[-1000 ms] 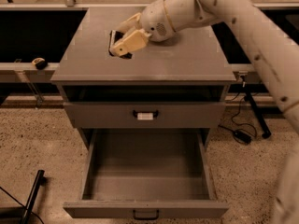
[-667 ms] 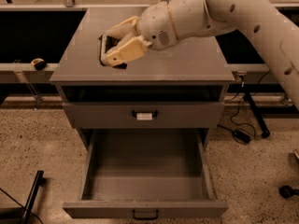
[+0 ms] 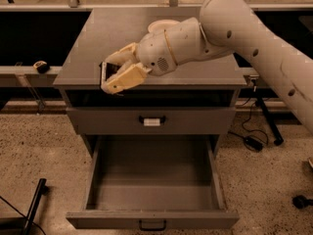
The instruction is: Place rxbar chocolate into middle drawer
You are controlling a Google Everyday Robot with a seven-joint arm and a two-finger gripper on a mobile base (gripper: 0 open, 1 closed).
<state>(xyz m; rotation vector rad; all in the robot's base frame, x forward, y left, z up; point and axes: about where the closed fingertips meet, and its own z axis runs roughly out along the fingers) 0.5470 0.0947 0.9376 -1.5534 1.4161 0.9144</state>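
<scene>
My gripper (image 3: pixel 113 76) hangs over the front left edge of the grey cabinet top (image 3: pixel 98 38). It is shut on the rxbar chocolate (image 3: pixel 107 72), a small black bar with a pale edge that shows between the cream fingers (image 3: pixel 128 76). The middle drawer (image 3: pixel 154 180) is pulled wide open below and in front of the cabinet. Its plain grey interior holds nothing, and its small dark handle (image 3: pixel 152 224) is at the bottom edge. The gripper is above the drawer and a little to the left of its middle.
A shut grey drawer with a white-tagged handle (image 3: pixel 151 121) sits between the top and the open drawer. A round white bowl (image 3: pixel 161 25) stands on the top behind my arm. Cables and a stand base (image 3: pixel 264 131) lie on the floor at the right, and a black pole (image 3: pixel 34 204) at the lower left.
My gripper has moved with the bar from the middle of the cabinet top toward its front left edge.
</scene>
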